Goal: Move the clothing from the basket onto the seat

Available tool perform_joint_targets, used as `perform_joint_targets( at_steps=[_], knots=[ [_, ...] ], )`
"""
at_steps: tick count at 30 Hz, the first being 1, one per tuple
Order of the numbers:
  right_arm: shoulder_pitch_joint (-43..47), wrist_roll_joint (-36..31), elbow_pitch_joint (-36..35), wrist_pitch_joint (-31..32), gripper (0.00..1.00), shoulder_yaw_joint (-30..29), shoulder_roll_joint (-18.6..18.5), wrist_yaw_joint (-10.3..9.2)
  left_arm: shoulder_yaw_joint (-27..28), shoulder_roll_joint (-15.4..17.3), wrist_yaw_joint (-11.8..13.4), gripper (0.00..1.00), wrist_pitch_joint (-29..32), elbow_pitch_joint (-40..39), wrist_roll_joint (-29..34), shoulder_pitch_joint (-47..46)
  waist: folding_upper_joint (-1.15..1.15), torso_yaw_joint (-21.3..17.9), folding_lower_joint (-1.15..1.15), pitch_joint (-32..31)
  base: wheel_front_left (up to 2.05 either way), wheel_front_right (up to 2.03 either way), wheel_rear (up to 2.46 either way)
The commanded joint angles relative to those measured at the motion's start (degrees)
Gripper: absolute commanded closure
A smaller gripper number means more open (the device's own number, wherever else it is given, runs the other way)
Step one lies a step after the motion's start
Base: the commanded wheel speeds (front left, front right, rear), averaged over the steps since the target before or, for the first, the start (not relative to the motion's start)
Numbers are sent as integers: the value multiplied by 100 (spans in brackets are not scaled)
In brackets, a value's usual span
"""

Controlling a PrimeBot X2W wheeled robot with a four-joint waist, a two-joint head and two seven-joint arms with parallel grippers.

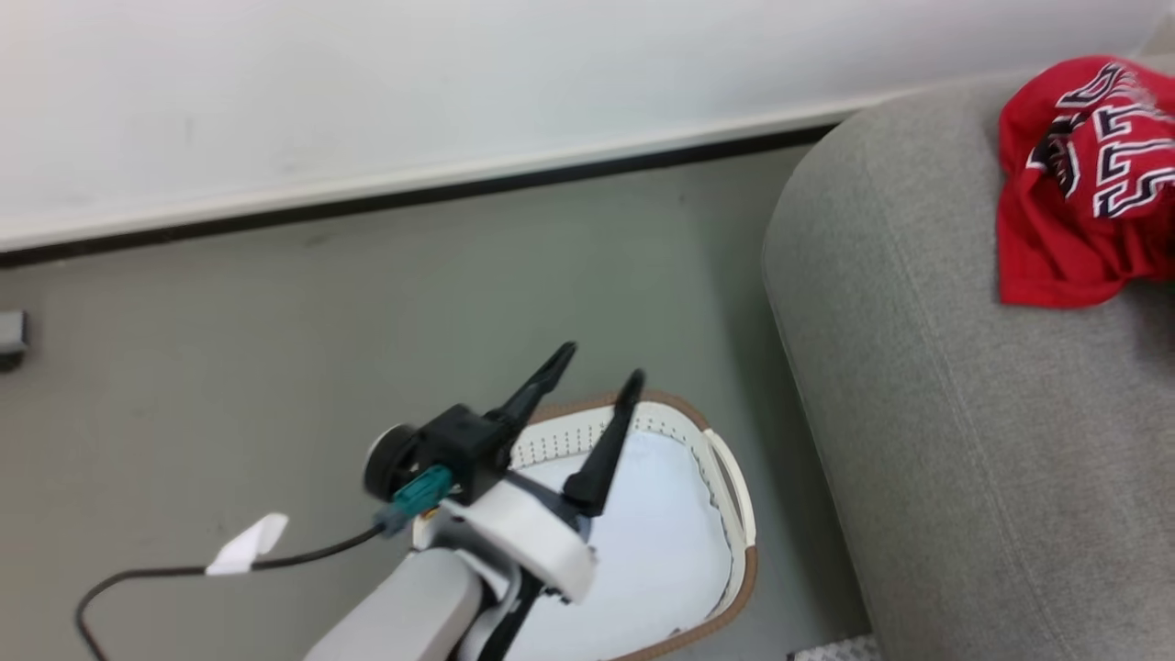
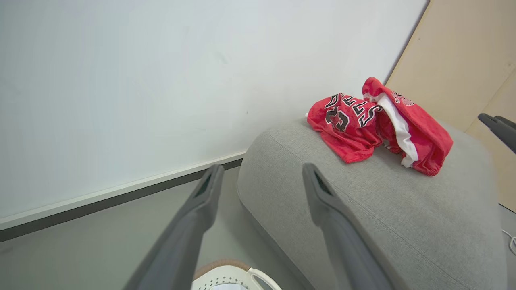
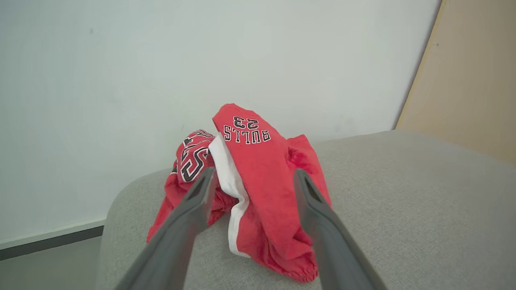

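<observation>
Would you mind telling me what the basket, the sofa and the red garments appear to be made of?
Basket: likely moulded plastic, smooth cream walls with punched holes, brown rim. Sofa: woven fabric upholstery, matte grey, visible weave and seam. Red garments: probably thin synthetic sports cloth, soft crumpled folds, printed lettering.

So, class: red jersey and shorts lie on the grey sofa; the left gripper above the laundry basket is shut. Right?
No: the head view shows the left gripper open above the laundry basket. The jersey and shorts lie on the sofa.
</observation>
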Motion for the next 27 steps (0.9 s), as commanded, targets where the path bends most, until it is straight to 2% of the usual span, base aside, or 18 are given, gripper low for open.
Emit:
perform_joint_targets(
  at_steps=[1,9,13,21,22,27],
  knots=[
    [271,-92,-268,-18,0,119,125,-13,121,154,81,0,-40,-44,56,238,0,64,1,-290,0,0,0],
    [994,-331,-1119,-17,0,776,446,-13,956,272,291,0,-42,-264,71,1249,0,413,1,-946,0,0,0],
    [1336,-492,-1336,-9,0,1026,587,-13,1526,187,339,0,-42,-350,147,1835,0,591,1,-1297,0,0,0],
    [1955,-759,-1143,-9,0,1411,796,-13,2551,-43,176,0,-43,-347,490,2777,0,856,1,-1707,0,0,0],
    [1955,-759,-1143,-9,0,1411,796,-13,2551,-43,176,0,-43,-347,490,2777,0,856,1,-1707,0,0,0],
    [2179,-953,-972,-10,0,1589,916,-13,3133,-267,-1,0,-43,-244,764,3184,0,953,1,-1833,0,0,0]
  ],
)
